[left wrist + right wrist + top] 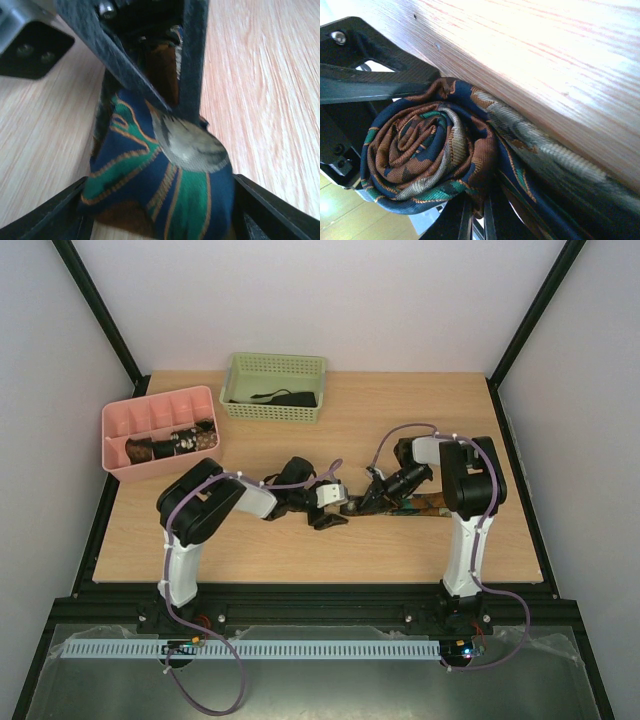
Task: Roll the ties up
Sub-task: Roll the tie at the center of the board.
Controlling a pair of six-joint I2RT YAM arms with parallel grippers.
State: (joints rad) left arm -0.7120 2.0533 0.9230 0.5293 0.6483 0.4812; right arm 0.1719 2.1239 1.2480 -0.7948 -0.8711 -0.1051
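A dark blue, brown and green patterned tie is partly rolled into a coil [427, 155]; its loose tail [425, 505] lies flat on the table toward the right. My left gripper [160, 205] holds the coil [165, 185] between its jaws, touching it on both sides. My right gripper [479, 212] has its fingers close together, pinching the coil's outer layer. In the top view the two grippers meet at mid-table, left [332, 508] and right [372, 496]. The right gripper's fingers [194, 60] also show in the left wrist view.
A pink divided box [118, 425] at the back left holds rolled ties [172, 445]. A green basket [240, 375] behind it holds a dark tie [285, 398]. Black frame posts stand at the table's back corners.
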